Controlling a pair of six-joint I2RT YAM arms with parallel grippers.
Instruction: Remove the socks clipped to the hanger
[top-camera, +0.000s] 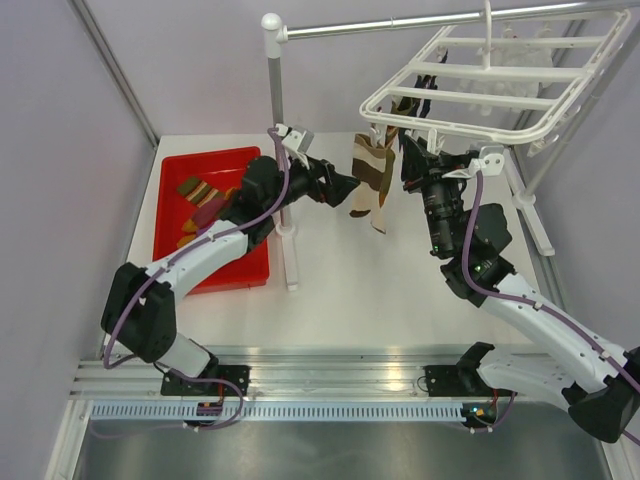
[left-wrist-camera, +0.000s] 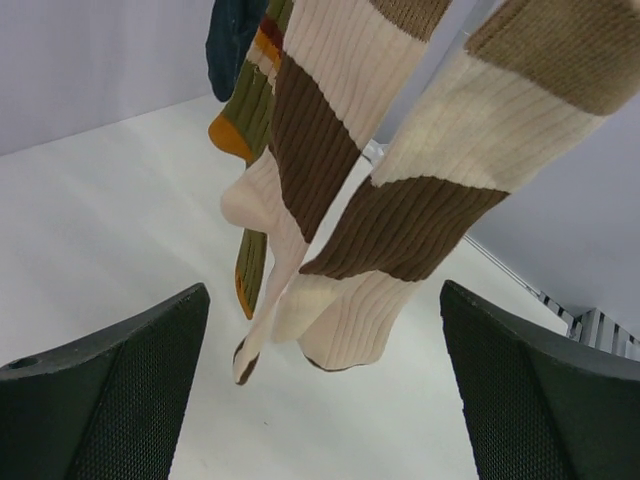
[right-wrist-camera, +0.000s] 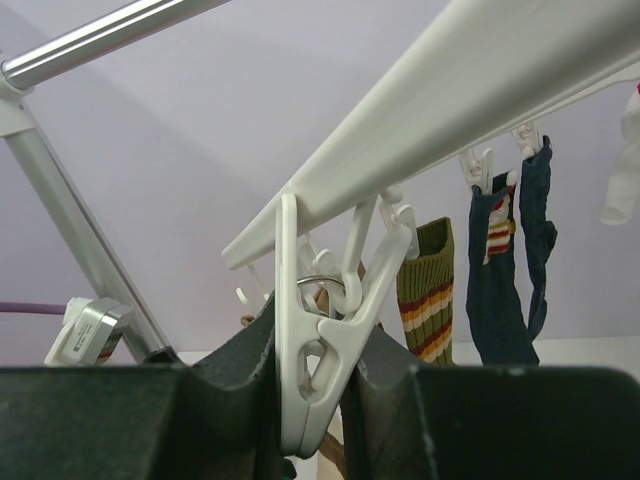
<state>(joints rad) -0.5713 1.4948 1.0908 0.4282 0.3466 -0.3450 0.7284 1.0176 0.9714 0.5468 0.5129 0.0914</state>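
Note:
The white hanger (top-camera: 478, 100) hangs from a metal pole at the upper right. A brown-and-cream striped sock pair (top-camera: 372, 188) dangles from its near left corner, also seen in the left wrist view (left-wrist-camera: 390, 200). My left gripper (top-camera: 345, 187) is open just left of these socks, fingers (left-wrist-camera: 110, 400) apart level with their lower part. My right gripper (top-camera: 412, 160) is raised under the hanger's edge and is shut on a white clip (right-wrist-camera: 320, 360). An olive striped sock (right-wrist-camera: 428, 290) and a dark navy sock (right-wrist-camera: 505, 270) hang behind. White socks (top-camera: 505, 80) hang at the far side.
A red bin (top-camera: 215, 215) at the left holds a few removed socks (top-camera: 200, 205). The stand's upright pole (top-camera: 283, 150) rises between the bin and the hanger, close to my left arm. Slanted stand legs (top-camera: 560, 130) are at the right.

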